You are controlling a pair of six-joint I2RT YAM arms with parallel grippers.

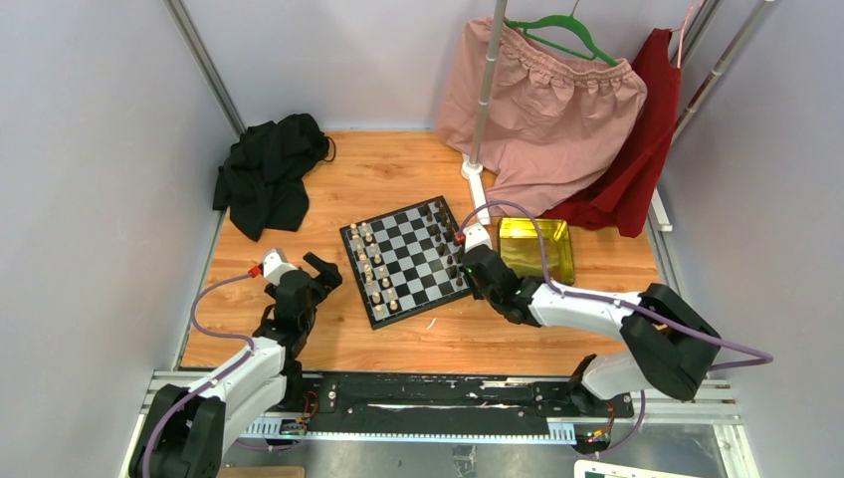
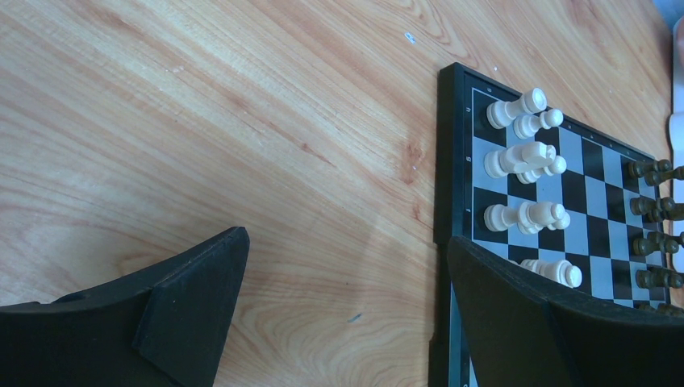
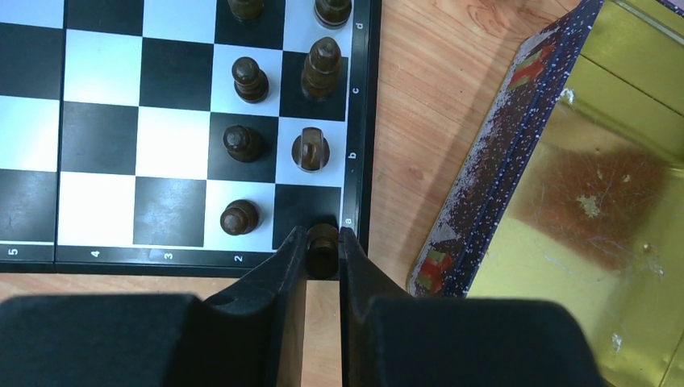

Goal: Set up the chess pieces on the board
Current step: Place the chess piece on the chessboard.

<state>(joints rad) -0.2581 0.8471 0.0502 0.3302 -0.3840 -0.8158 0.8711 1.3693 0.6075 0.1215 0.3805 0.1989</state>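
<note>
small square board (image 1: 406, 261), black-and-white chequered inside a black border, lying slightly askew at the middle of the wooden table (image 1: 398, 169), just left of a shiny yellow tin (image 1: 535, 249). tiny cream-white chessmen (image 2: 524, 161) lined up two deep along its left side, matching dark brown chessmen (image 3: 242, 145) two deep along its right.

right gripper (image 3: 323, 234) lowered at the board's near right corner, fingers drawn narrow and pinched on a dark brown piece (image 3: 323, 248) standing on the black corner square. left gripper (image 2: 345, 238) spread wide above bare wood just beside the board's left edge, holding nothing.

shown from above only: both arms reaching in from the near edge, a crumpled black cloth (image 1: 267, 171) at the table's far left, a pink garment (image 1: 552, 110) under a green hanger (image 1: 562, 35) and a red garment (image 1: 637, 149) beside it at the far right.

shown from the right wrist only: the pinch itself, white letters and numbers along the border, three round-headed dark brown chessmen upright in the second file, the tin's speckled dark wall and scratched gold floor.

shown from the left wrist only: the cream-white chessmen close enough to tell tall from short, one black finger overlapping part of the board in view, the dark ranks small at the far edge.
</note>
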